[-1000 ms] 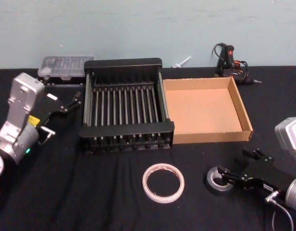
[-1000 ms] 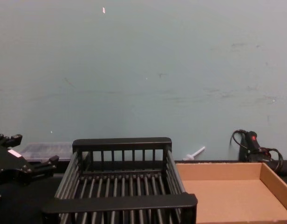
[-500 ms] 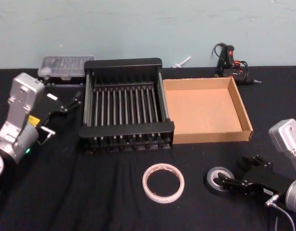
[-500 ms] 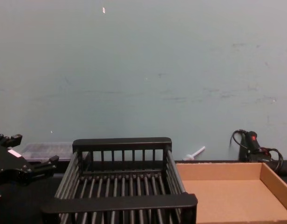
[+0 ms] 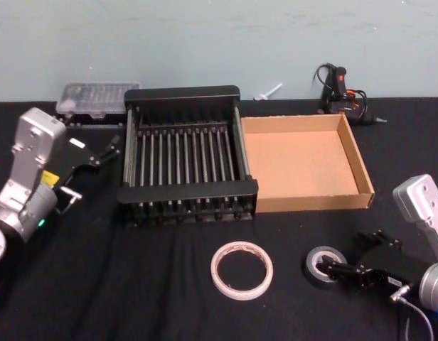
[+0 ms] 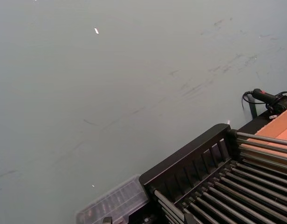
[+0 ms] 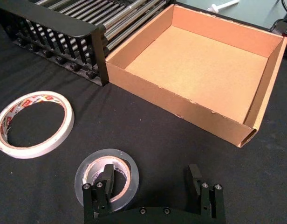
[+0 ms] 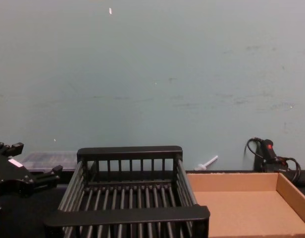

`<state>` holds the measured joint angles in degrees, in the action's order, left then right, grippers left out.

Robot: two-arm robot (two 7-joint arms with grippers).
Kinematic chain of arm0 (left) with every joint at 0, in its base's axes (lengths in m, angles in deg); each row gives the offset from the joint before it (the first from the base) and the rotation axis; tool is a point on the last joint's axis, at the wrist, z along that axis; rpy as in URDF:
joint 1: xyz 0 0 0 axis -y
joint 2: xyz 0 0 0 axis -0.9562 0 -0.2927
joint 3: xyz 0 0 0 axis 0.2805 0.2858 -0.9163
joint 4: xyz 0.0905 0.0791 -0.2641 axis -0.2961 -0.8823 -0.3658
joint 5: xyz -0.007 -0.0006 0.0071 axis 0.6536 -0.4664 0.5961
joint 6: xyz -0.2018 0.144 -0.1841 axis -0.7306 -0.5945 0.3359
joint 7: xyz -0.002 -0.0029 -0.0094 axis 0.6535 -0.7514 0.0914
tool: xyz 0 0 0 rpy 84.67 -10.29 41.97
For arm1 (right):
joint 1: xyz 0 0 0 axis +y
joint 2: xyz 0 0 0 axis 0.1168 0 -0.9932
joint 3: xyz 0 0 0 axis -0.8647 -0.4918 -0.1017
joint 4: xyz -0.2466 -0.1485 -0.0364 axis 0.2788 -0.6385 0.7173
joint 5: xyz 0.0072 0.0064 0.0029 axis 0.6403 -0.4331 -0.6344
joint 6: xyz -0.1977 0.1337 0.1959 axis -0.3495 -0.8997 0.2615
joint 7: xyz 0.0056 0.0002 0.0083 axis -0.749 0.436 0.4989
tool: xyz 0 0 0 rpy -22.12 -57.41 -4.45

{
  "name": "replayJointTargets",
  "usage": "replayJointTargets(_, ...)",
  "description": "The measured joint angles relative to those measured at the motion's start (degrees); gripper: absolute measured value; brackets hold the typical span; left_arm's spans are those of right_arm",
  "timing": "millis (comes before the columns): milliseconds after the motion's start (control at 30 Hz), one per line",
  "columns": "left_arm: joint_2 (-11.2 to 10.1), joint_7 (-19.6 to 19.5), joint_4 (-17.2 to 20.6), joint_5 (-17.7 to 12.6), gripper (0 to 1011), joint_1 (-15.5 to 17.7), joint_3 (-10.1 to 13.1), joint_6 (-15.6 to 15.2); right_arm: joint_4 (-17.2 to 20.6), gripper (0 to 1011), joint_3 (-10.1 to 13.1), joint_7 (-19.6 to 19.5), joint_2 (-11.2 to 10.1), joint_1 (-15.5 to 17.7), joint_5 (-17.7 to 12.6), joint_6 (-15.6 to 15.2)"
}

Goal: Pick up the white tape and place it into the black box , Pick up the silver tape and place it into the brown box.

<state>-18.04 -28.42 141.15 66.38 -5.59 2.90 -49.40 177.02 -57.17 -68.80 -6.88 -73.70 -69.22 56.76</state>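
Since a second ago the right gripper (image 5: 342, 271) has drawn back toward the robot and dropped lower, so that more of the silver tape (image 5: 323, 265) lies uncovered on the black cloth in the head view; the left gripper (image 5: 105, 151) has kept its place beside the black box (image 5: 187, 190). From the head camera the right gripper's tips seem to meet the roll's near edge, but the right wrist view tells more: its fingers (image 7: 107, 179) are spread wide, one standing over the silver tape's (image 7: 106, 175) core hole, the other well off to the side over bare cloth, and nothing is pinched. That same view shows the white tape (image 7: 33, 122) lying flat with red print on its face, apart from the silver roll, and the brown box (image 7: 181, 105) sitting against the black box's (image 7: 55, 22) side, its floor bare. The chest view shows the left gripper (image 8: 41, 177) level with the crate (image 8: 127, 214) beside its left wall, tips spread wide apart. A clear plastic case (image 5: 97, 98) sits behind the crate, and a glue gun (image 5: 339, 84) behind the cardboard box.
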Motion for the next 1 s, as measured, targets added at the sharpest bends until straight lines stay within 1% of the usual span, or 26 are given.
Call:
replayJointTargets(333, 0.0, 0.0, 0.0, 0.0, 1001, 0.0, 0.0, 0.0, -0.9, 1002, -0.2, 0.9, 1.1, -0.9, 1.1, -0.6)
replayJointTargets(767, 0.0, 0.0, 0.0, 0.0, 1001, 0.0, 0.0, 0.0, -0.9, 998, -0.2, 0.8, 1.1, -0.8, 1.1, -0.6)
replayJointTargets(800, 0.0, 0.0, 0.0, 0.0, 1001, 0.0, 0.0, 0.0, -0.9, 964, -0.2, 0.8, 1.1, -0.8, 1.1, -0.6)
replayJointTargets(933, 0.0, 0.0, 0.0, 0.0, 1001, 0.0, 0.0, 0.0, -0.9, 913, -0.2, 0.8, 1.1, -0.8, 1.0, -0.6)
replayJointTargets(1000, 0.0, 0.0, 0.0, 0.0, 1001, 0.0, 0.0, 0.0, -0.9, 836, -0.2, 0.8, 1.0, -0.8, 1.0, -0.6)
